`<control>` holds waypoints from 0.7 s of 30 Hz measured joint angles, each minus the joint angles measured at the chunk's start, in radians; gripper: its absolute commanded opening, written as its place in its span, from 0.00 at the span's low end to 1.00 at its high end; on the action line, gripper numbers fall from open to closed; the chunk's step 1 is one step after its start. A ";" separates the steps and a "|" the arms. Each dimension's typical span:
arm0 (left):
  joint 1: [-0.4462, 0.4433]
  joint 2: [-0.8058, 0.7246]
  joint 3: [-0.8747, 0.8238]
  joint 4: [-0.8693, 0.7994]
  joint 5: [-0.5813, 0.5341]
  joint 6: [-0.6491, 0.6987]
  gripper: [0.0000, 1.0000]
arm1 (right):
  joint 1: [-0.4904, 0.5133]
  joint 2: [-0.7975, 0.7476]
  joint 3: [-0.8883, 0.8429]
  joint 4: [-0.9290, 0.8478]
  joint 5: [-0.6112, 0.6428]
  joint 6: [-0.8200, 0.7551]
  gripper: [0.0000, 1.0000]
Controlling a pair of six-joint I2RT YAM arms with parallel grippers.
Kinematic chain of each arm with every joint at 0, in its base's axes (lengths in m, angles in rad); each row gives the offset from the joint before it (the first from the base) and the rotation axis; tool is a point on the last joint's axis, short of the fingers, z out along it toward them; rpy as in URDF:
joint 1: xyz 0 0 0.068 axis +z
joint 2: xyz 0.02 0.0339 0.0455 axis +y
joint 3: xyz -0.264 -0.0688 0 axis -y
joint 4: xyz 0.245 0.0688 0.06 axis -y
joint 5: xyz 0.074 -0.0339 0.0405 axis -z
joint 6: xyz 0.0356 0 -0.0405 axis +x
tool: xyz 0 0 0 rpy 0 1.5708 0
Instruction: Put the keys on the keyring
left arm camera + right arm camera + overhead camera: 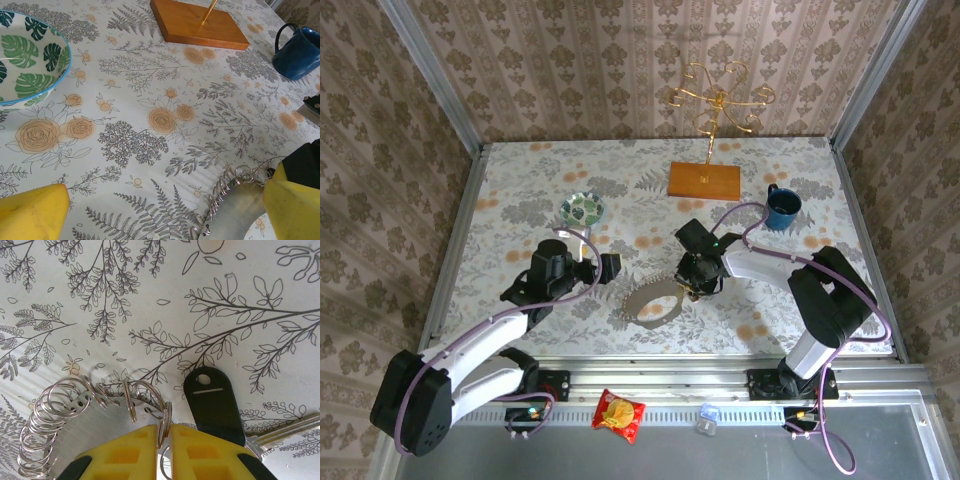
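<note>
A flat grey metal crescent plate (650, 303) lies on the floral tablecloth, its outer edge strung with several silver split rings (50, 410). My right gripper (165, 432) is at the plate's right end, and its yellow fingers are slightly open around one keyring (165, 421) that stands on edge between them. Just right of those fingers lies a key with a black plastic head (212, 405) and a silver blade (285, 432). My left gripper (162, 215) is wide open above the cloth at the plate's left end (235, 210), holding nothing.
A green-leaf patterned bowl (583, 209) sits behind the left arm. A blue mug (782, 207) stands at the back right. A gold wire stand (718, 100) rises from a wooden base (704, 180) at the back centre. A snack packet (619, 414) lies on the front rail.
</note>
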 measured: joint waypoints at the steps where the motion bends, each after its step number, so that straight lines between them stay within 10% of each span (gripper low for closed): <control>1: 0.000 0.000 0.000 0.000 0.000 0.000 1.00 | 0.000 0.000 0.000 0.000 0.000 0.001 0.16; 21: 0.000 -0.005 0.000 -0.009 -0.011 0.016 1.00 | 0.005 0.011 0.001 0.005 0.008 -0.040 0.00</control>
